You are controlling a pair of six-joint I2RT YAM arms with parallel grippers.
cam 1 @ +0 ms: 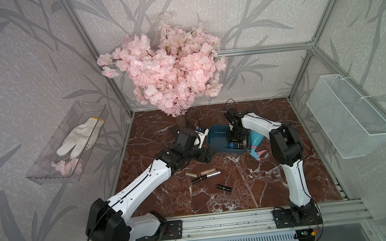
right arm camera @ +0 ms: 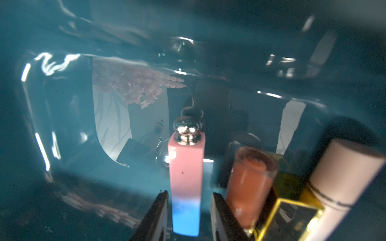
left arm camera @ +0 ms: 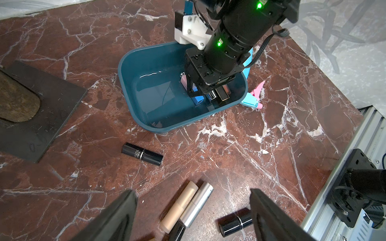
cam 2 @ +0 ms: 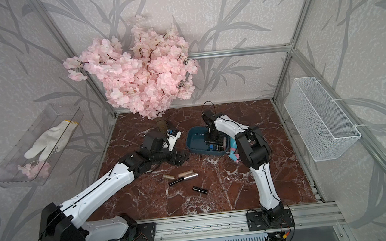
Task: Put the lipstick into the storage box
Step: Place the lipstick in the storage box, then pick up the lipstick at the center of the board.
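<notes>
The pink-and-blue lipstick (right arm camera: 186,179) is inside the box (left arm camera: 154,94), near its middle. Its silver knob points away from the wrist camera and its blue end lies towards it. The right gripper (right arm camera: 189,193) reaches down into the box and straddles the lipstick. One finger (right arm camera: 160,208) stands on each side of the blue end, with a thin gap between each finger and the tube, so the jaws are slightly parted and not pinching it. The lipstick seems to rest on the glossy box floor, where its knob is mirrored.

Just beside it, towards the end wall on the right arm's side, lie a red-brown tube (right arm camera: 250,183), a gold-edged case (right arm camera: 292,212) and a pale tube (right arm camera: 342,177).

The left gripper (left arm camera: 192,191) hangs over the table (cam 1: 242,188), well outside the box, with its jaws spread wide and nothing in them. Below it lie a beige tube (left arm camera: 179,206) touching a silver one (left arm camera: 197,204), and a black one (left arm camera: 235,222). Another black lipstick (left arm camera: 142,154) lies alone between them and the box
</notes>
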